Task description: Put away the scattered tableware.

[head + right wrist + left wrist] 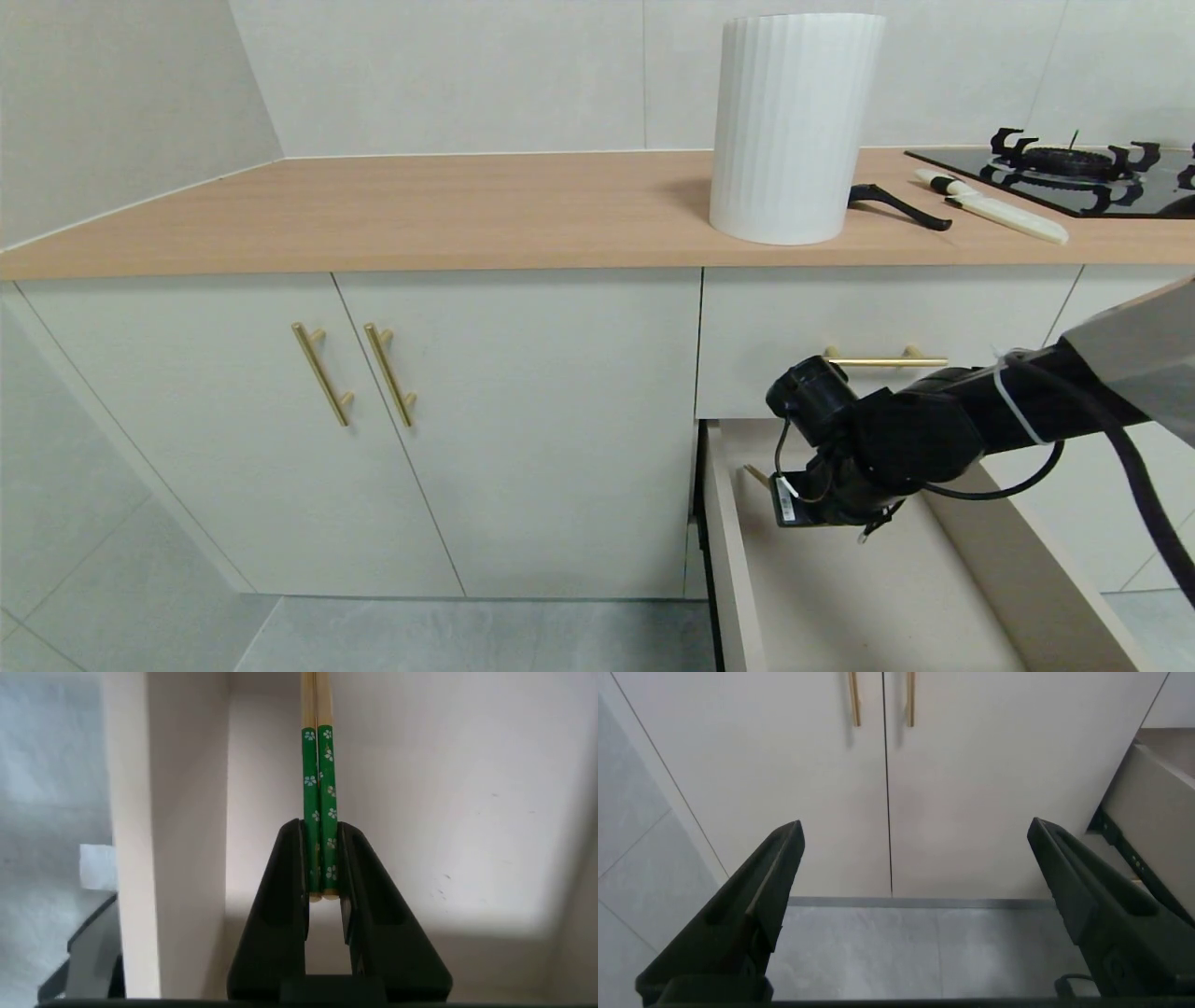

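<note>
The right fingers (276, 905) are clenched on a pair of chopsticks (318, 765), pinching them side by side close to their green, flower-patterned ends, so that most of the pale wooden length sticks out beyond the grip. The pair hangs inside an open drawer (728, 560), beside its left wall and toward its back. Whether the far tips touch the drawer floor cannot be told. Chopsticks are likely light, stiff and smooth. Held near one end, the two sticks could scissor apart or slide, so a hold nearer the middle would be steadier, and a low release should keep them from bouncing or rolling. The left fingers (757, 905) are spread wide and hold nothing, facing the closed cupboard doors (887, 765) low by the floor. Above the drawer, a cream knife (999, 210) lies near the worktop's (420, 205) right end. A black handle (896, 205) lies between it and a tall white ribbed canister (794, 121) near the front edge, and the hob (1074, 177) sits at the back right.
</note>
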Tool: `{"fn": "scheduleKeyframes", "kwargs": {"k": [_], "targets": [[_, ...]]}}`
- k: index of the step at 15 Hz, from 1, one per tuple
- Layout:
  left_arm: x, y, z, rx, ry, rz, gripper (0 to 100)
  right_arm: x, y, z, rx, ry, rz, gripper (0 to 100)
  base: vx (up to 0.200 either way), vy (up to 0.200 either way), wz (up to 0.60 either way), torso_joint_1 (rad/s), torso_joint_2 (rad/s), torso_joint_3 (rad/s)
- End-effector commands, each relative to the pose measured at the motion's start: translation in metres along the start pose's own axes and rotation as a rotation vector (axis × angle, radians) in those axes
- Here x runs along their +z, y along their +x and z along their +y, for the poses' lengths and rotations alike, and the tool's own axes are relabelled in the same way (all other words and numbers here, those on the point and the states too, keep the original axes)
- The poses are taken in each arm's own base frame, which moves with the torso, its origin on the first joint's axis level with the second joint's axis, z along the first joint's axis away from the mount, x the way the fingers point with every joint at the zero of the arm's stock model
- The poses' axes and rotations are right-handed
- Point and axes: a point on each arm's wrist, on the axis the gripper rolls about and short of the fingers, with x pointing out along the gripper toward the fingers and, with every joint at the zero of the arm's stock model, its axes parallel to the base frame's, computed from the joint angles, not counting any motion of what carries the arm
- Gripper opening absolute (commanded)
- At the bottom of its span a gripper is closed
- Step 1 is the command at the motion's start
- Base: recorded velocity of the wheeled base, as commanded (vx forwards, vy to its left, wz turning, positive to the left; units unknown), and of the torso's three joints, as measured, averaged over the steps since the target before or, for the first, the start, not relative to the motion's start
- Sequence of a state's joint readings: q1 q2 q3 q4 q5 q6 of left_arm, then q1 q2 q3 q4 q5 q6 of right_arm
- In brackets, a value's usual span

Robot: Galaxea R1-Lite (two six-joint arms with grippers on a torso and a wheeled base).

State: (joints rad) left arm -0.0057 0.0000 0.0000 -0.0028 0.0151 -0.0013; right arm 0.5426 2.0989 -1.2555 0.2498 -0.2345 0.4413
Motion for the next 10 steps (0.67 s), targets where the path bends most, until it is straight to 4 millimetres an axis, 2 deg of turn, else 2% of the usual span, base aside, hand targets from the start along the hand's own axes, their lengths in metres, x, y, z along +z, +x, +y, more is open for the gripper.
{"fn": "scheduleKeyframes", "kwargs": {"k": [1,4,10], "targets": [[0.0,0.0,0.0,0.0,0.0,0.0,100,-0.003,0.017,0.003,-0.018,-0.007,0.031,0,0.0,0.0,0.0,0.0,0.0,0.0],[0.0,0.0,0.0,0.0,0.0,0.0,100,-0.007,0.029,0.005,-0.031,-0.014,0.058,0,0.0,0.0,0.0,0.0,0.0,0.0],[0.0,0.0,0.0,0.0,0.0,0.0,100,-0.022,0.067,0.007,-0.082,-0.037,0.14,0,0.0,0.0,0.0,0.0,0.0,0.0]]}}
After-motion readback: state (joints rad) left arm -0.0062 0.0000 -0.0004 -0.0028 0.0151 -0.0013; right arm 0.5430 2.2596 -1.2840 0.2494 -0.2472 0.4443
